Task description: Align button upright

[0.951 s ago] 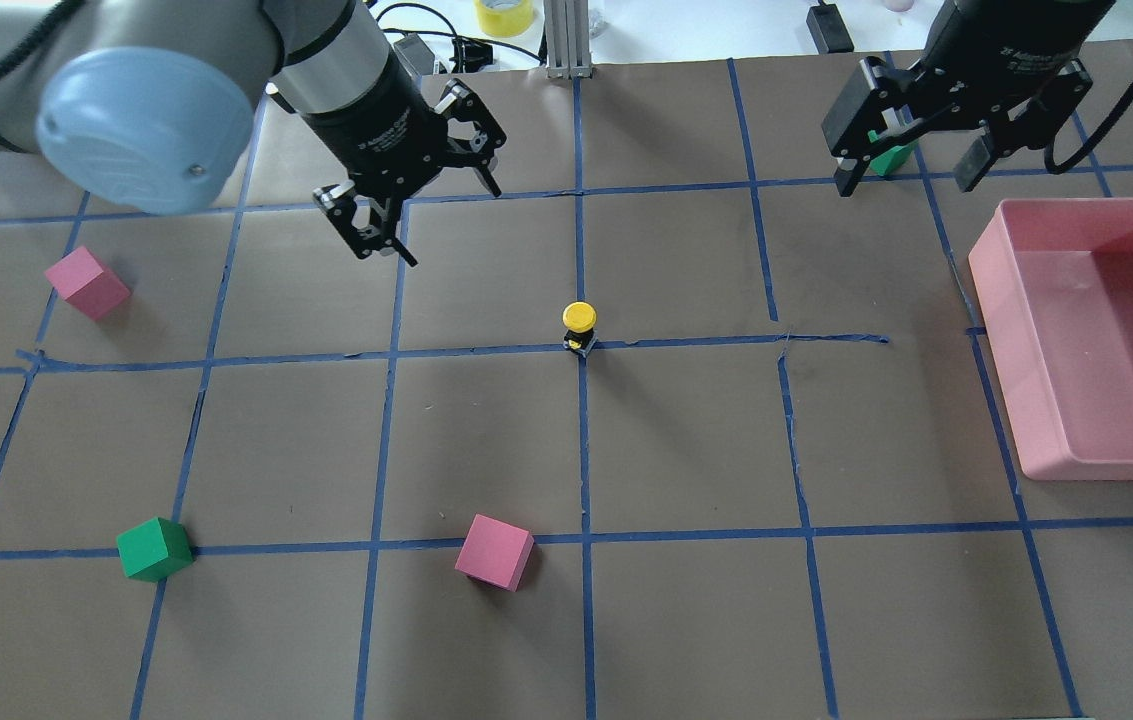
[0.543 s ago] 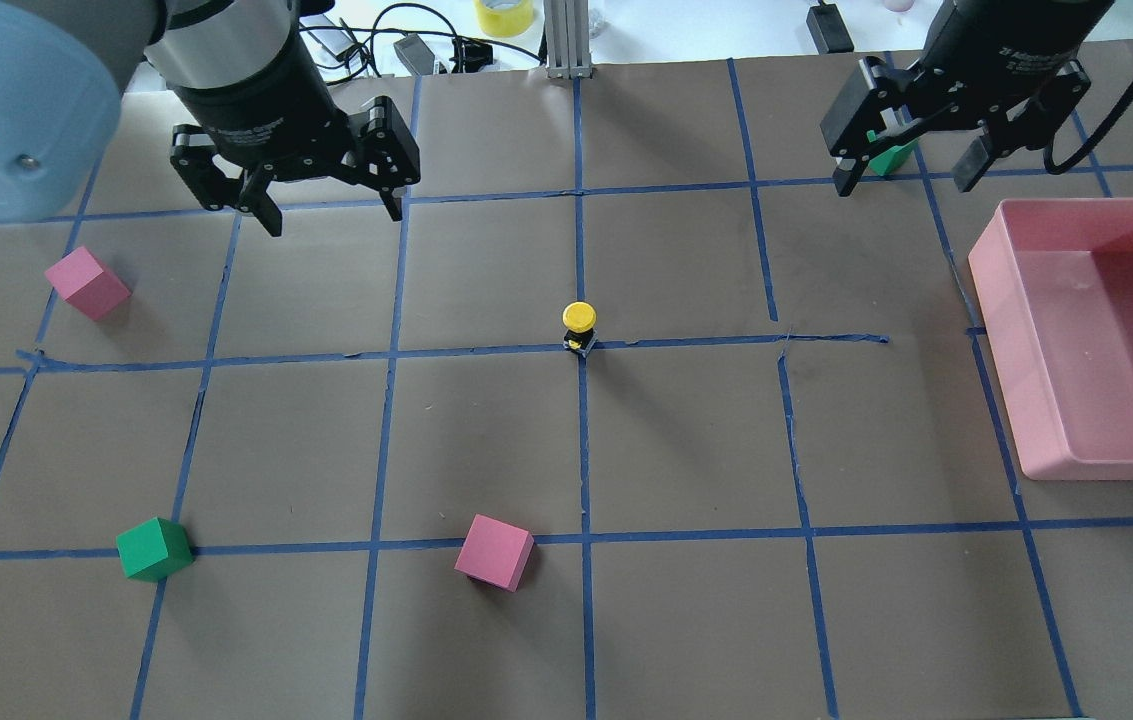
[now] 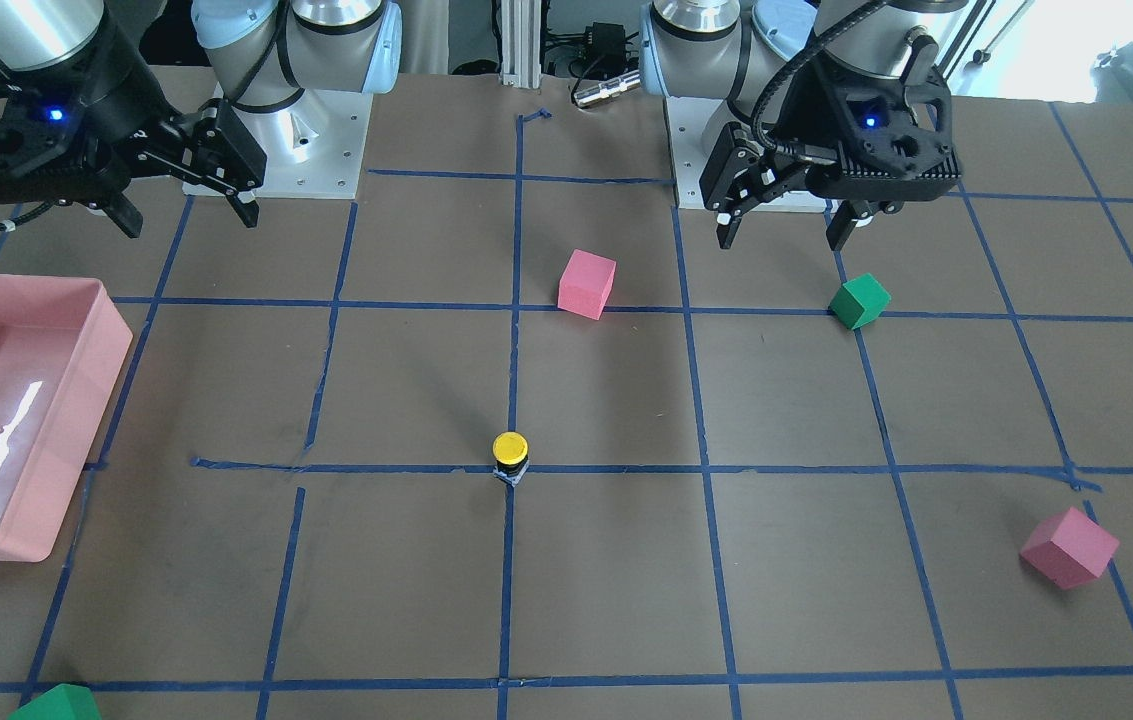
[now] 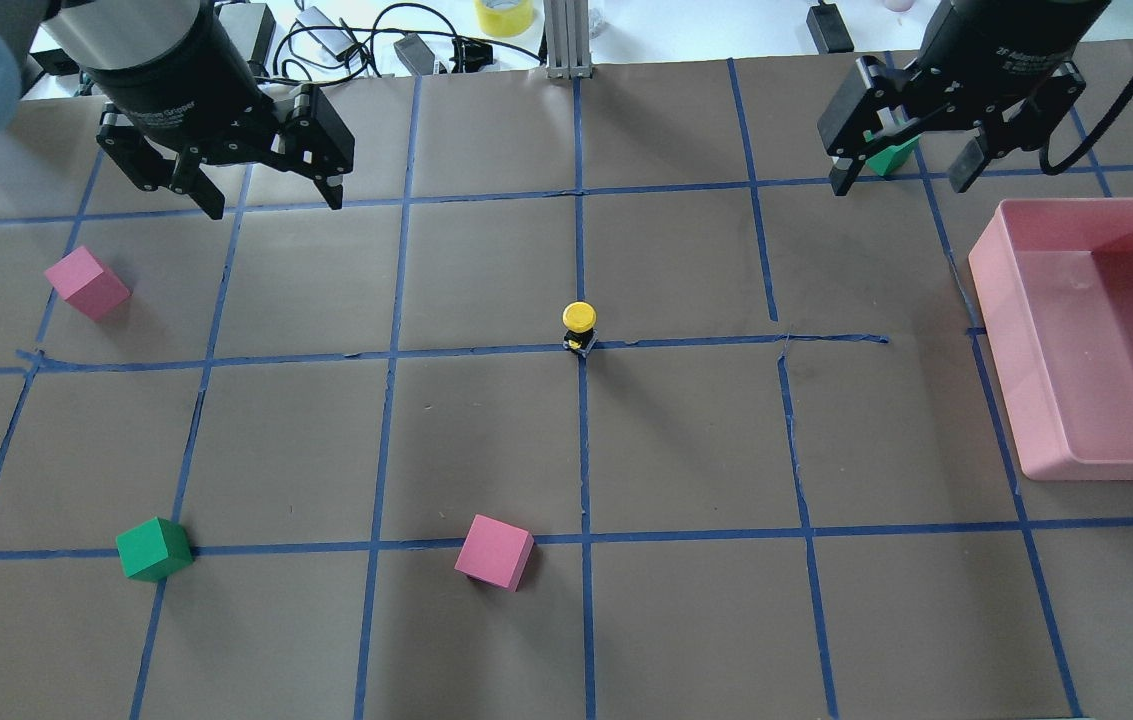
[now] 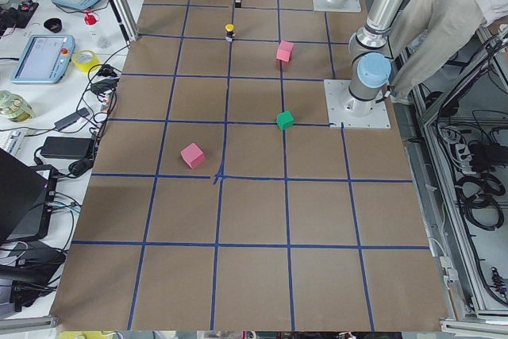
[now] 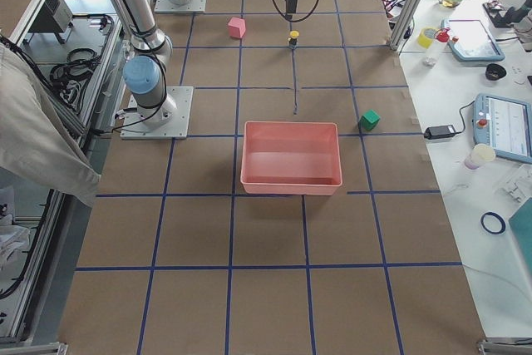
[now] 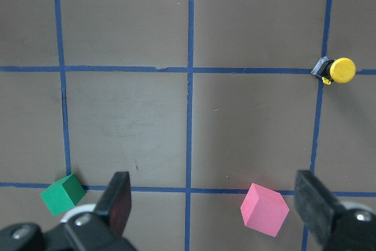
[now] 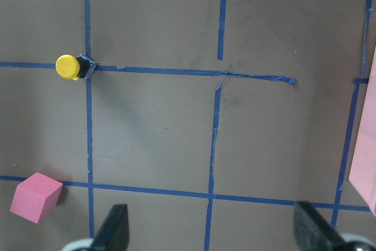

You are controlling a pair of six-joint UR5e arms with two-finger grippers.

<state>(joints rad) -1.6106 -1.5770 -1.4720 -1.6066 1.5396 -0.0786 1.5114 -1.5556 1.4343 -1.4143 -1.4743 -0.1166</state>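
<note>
**Left arm withdrawn to the far-left; button upright at centre**

1. Change against the earlier overhead views. The left gripper [image 4: 275, 205] has moved away from the middle of the tabletop [image 4: 686, 450]. It now hangs over the far-left grid squares, and its wrist has turned so that both fingers lie across the view. Its jaws are released, spread wide and empty. The right gripper [image 4: 899, 185] has not shifted. It hangs at the far-right with its jaws also released and empty.

2. The task's thing. The button [image 4: 579, 326] stands where it stood before, on the crossing of two blue tape lines [image 4: 486, 350] at the centre of the tabletop. We see the yellow cap on top and the black base down on the tape. Neither gripper touches it; both are well apart from it.

3. Surroundings.
- The far pink cube [image 4: 86, 282] lies at the left, near the left gripper.
- The near green cube [image 4: 154, 548] and the near pink cube [image 4: 494, 552] sit on the front tape line, well apart from the button.
- The far green cube [image 4: 891, 158] is partly hidden behind the right gripper in the overhead view.
- The pink bin [image 4: 1001, 290] rests at the right edge, open side up.

4. In the front-facing view the button [image 3: 510, 455] shows the same upright stance.
</note>
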